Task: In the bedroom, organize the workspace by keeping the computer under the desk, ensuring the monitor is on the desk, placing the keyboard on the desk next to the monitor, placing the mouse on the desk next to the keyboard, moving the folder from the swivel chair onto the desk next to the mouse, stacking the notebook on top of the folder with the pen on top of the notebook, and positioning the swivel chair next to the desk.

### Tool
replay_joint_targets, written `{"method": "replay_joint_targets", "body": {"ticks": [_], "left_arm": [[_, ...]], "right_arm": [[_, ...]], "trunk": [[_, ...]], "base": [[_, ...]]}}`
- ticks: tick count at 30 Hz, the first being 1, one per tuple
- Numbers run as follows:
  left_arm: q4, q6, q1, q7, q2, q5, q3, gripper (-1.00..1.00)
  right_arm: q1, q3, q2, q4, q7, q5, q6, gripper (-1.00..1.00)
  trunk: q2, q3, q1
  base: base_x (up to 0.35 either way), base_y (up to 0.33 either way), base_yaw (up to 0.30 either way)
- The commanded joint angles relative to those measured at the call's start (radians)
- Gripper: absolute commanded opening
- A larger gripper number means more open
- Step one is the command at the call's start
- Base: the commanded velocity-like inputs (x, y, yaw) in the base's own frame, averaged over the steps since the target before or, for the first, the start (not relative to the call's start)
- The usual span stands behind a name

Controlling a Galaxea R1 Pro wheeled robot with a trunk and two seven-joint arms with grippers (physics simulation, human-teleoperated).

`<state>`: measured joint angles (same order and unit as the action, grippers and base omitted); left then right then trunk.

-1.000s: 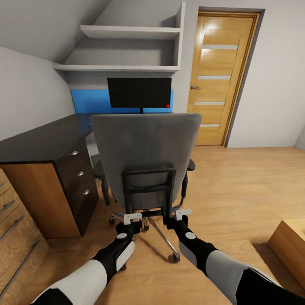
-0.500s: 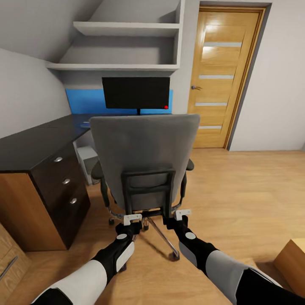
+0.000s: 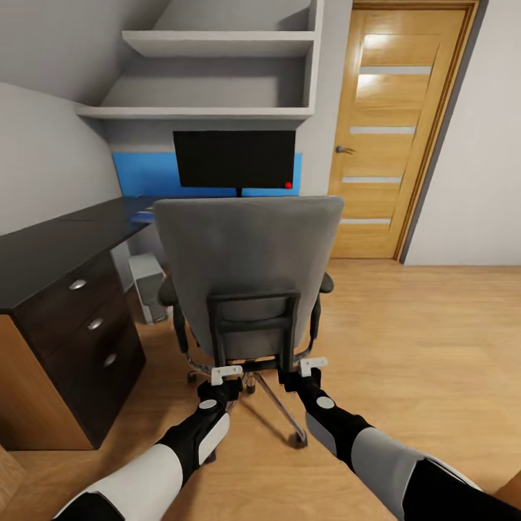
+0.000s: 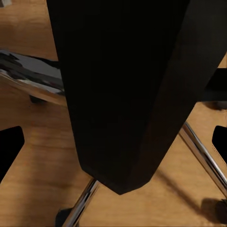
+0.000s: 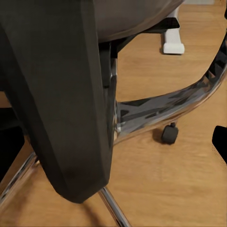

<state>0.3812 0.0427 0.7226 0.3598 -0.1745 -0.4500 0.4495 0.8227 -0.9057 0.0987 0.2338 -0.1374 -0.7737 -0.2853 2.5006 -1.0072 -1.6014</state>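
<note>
Facing one swivel chair (image 3: pixel 250 253), our two grippers, left (image 3: pixel 226 373) and right (image 3: pixel 312 365), at its back frame, finger state unclear, one monitor (image 3: pixel 234 158) on the worktop (image 3: pixel 43 250), one computer (image 3: pixel 147 286) beneath, open floor (image 3: pixel 427 333) rightward.

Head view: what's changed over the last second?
The whole picture shifted, so the camera and base moved: the desk slid left and nearer, and the computer came into sight beneath it. Both end effectors, left and right, stayed at the swivel chair back frame.

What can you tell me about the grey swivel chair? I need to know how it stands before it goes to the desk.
The grey upholstered swivel chair stands upright on the light wood floor, its tall back toward the camera. A black frame runs down the back; black armrests flank the seat; chrome legs end in casters. The left gripper and right gripper sit at the frame's lower corners. It faces the black monitor.
</note>
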Motion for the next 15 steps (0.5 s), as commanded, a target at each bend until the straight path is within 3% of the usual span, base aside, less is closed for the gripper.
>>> {"method": "replay_joint_targets", "body": {"ticks": [1,15], "left_arm": [[-0.001,0.005,0.001,0.007,0.000,-0.006,0.006,1.00],[-0.001,0.005,0.001,0.007,0.000,-0.006,0.006,1.00]], "right_arm": [[0.001,-0.001,-0.001,-0.001,-0.008,-0.010,-0.005,1.00],[0.001,-0.001,-0.001,-0.001,-0.008,-0.010,-0.005,1.00]], "trunk": [[0.000,-0.001,0.000],[0.000,-0.001,0.000]], "base": [[0.323,-0.021,0.004],[0.326,-0.003,0.001]]}}
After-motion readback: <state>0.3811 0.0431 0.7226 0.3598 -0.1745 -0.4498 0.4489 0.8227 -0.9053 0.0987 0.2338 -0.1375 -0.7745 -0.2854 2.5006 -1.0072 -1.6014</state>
